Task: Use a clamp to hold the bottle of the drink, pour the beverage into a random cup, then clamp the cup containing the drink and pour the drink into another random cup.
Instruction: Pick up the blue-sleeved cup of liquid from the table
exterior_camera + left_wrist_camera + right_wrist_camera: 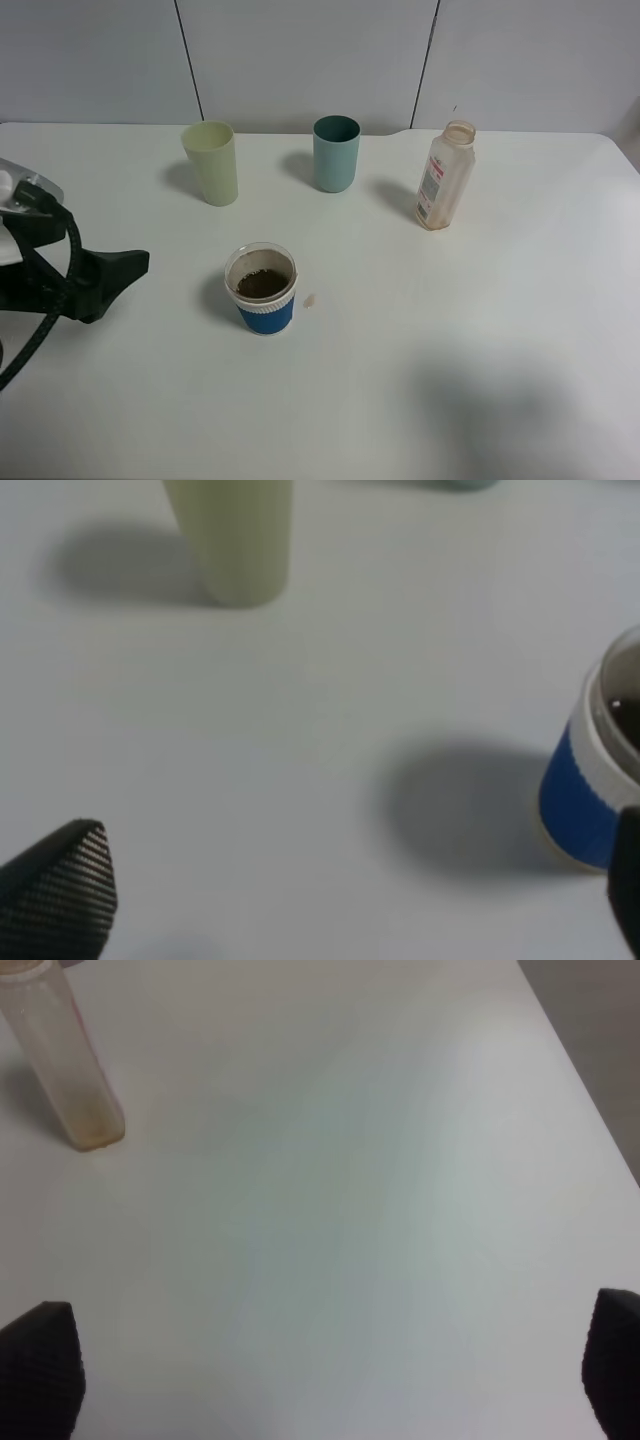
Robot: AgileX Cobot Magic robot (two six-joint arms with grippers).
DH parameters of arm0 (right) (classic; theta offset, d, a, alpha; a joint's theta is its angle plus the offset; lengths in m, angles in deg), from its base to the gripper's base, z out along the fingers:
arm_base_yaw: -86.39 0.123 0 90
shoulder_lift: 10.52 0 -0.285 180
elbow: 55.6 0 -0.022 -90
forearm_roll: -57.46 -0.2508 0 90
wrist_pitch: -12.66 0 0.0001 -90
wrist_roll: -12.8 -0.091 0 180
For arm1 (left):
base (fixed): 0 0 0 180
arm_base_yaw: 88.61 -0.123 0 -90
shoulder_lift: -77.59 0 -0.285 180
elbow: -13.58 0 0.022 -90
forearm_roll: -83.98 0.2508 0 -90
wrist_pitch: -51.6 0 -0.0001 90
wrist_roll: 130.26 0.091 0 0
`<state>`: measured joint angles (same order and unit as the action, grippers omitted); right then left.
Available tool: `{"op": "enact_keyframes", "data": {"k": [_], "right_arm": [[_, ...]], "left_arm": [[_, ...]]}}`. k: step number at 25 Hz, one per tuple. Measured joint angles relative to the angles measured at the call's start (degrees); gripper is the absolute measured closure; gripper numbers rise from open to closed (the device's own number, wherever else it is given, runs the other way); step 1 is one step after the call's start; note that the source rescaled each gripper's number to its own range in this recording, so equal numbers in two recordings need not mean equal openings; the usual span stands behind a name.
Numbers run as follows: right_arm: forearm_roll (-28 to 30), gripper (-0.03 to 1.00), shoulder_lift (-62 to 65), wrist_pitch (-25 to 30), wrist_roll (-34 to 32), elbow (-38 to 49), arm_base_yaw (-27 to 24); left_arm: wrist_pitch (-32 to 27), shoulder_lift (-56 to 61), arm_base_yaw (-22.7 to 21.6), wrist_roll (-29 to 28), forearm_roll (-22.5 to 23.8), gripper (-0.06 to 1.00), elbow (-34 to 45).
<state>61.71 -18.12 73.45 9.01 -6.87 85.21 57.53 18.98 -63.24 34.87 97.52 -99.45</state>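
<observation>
- Bottle (444, 176) — clear, uncapped, upright at back right of the surface (480, 340); brown residue at its base; label has red print, too small to read.
- Blue-banded cup (262, 288) — front centre, holds dark drink.
- Left jaws apart, empty, near that cup; right jaws apart, empty.

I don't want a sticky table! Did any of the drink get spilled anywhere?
Yes, a little. A small brownish spot sits on the table just right of the blue cup, which holds dark drink. Nothing has tipped over.
</observation>
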Motion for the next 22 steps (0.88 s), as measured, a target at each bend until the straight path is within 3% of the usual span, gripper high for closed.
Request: {"op": "enact_keyframes", "data": {"k": [9, 22], "right_arm": [[0.0, -0.03, 0.0, 0.0, 0.0, 0.0, 0.0], [0.0, -0.03, 0.0, 0.0, 0.0, 0.0, 0.0]], "left_arm": [[15.4, -8.2, 0.0, -9.1, 10.3, -0.06, 1.8], [31.0, -18.2, 0.0, -9.9, 11.8, -0.06, 8.1]]}}
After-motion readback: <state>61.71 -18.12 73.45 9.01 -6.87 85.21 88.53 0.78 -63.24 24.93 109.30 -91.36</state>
